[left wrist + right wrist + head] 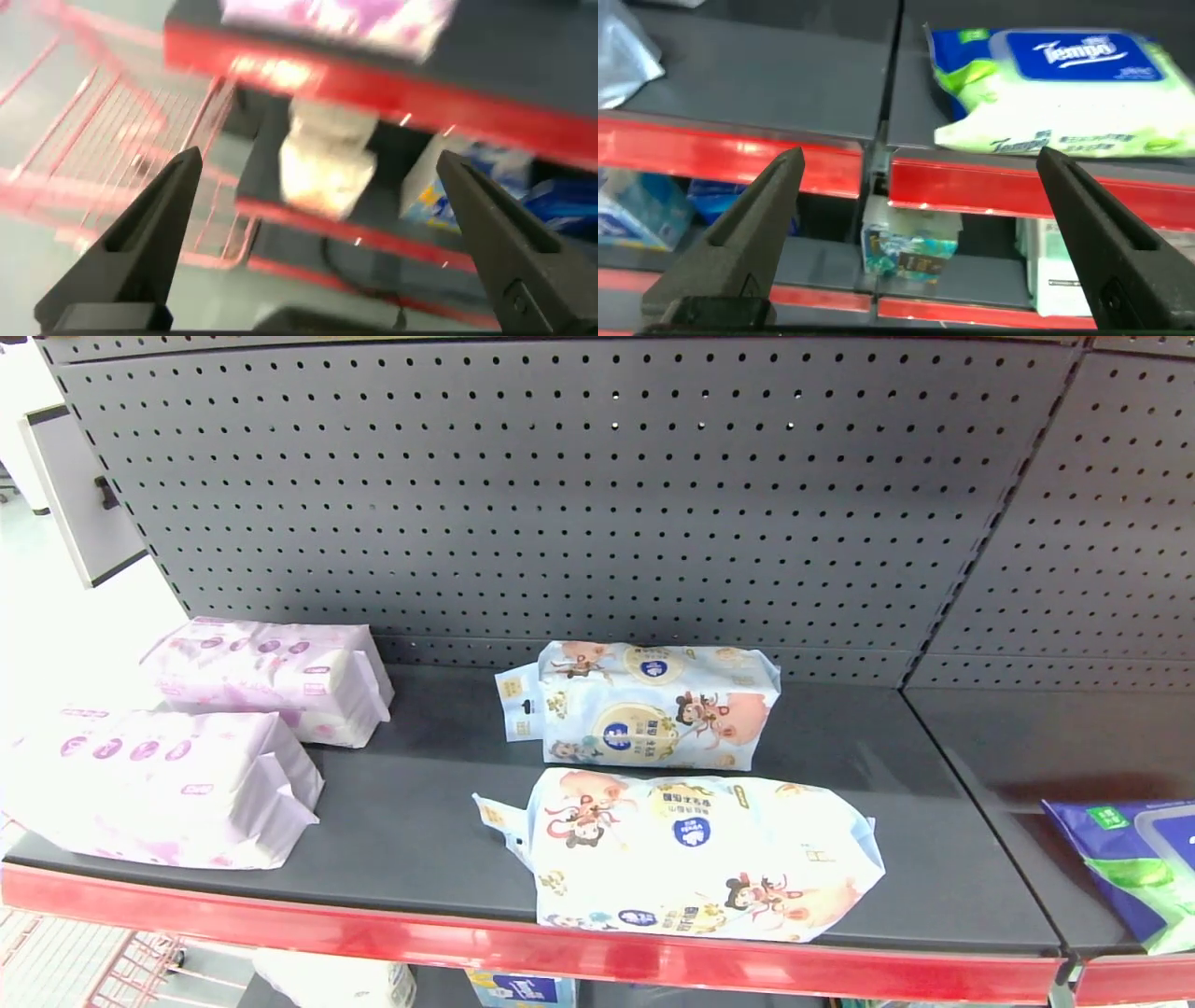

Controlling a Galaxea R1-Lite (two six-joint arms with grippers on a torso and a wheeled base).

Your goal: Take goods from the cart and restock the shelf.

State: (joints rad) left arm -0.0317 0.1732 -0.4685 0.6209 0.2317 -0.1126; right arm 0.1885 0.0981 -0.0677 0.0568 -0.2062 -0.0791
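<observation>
Two pale blue cartoon-print tissue packs lie on the dark shelf [439, 821]: one at the back [644, 705], one near the front edge [695, 854]. Two pink tissue packs lie at the shelf's left, one behind [271, 677] and one in front [154, 784]. My left gripper [318, 233] is open and empty, held in front of the shelf's red front edge [374, 79] beside the red wire cart [112, 149]. My right gripper [920, 233] is open and empty, facing the red edge below a blue and green wipes pack [1064, 84].
The blue and green wipes pack [1134, 868] lies on the neighbouring shelf section at the right. A grey pegboard back wall [579, 495] rises behind the shelf. Lower shelves hold a white pack [327, 163] and blue boxes [910, 247].
</observation>
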